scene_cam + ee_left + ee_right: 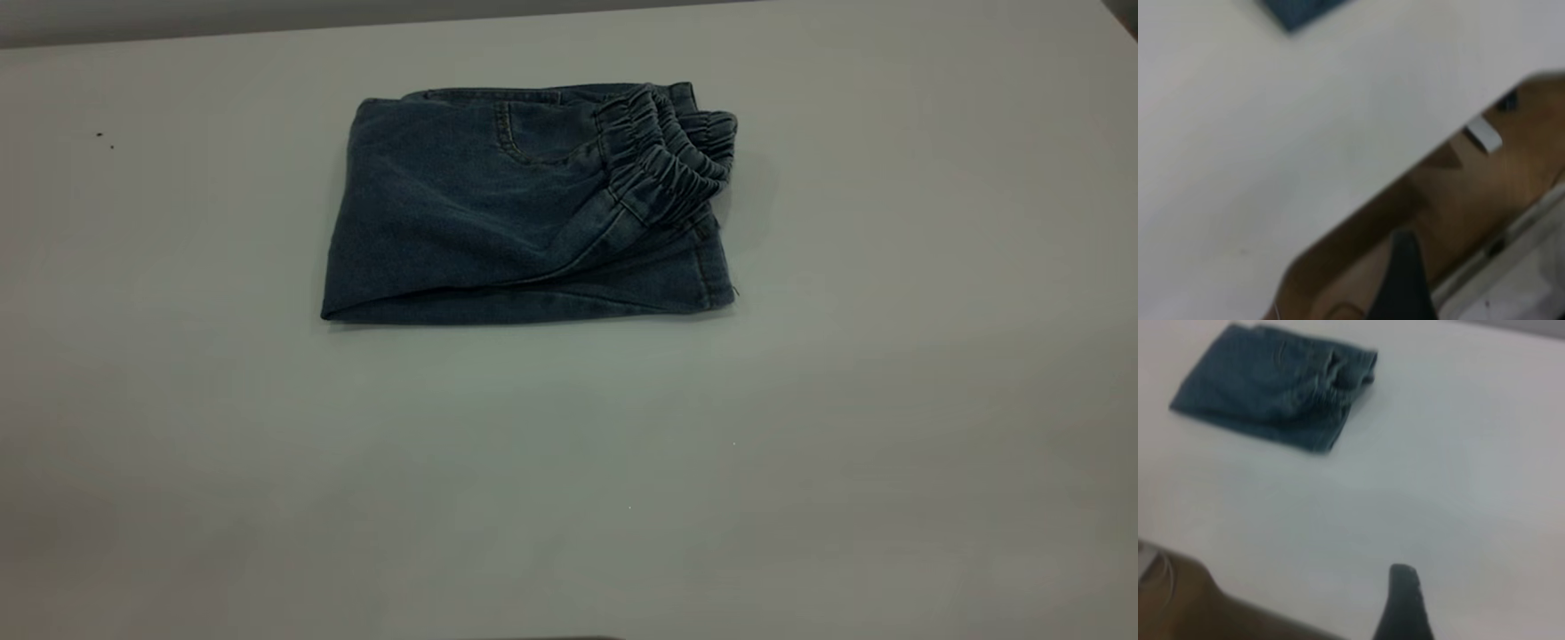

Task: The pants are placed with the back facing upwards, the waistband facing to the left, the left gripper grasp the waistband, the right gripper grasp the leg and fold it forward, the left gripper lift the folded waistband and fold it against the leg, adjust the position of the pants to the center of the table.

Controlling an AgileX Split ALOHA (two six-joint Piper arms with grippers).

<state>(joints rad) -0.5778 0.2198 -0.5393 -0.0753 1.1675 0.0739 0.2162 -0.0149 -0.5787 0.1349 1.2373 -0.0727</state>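
The pants lie folded into a compact blue denim rectangle on the table, a little behind its middle. The gathered waistband rests on top at the right end, over the stitched hem of the leg. Neither gripper appears in the exterior view. Only a dark part of my left gripper shows, out past the table's edge, with just a corner of the pants far off. My right gripper hangs over the table's near edge, well away from the pants and touching nothing.
The table edge runs slantwise through the left wrist view, with brown floor and a small white object beyond it. Two tiny dark specks lie at the table's far left. Bare tabletop surrounds the pants.
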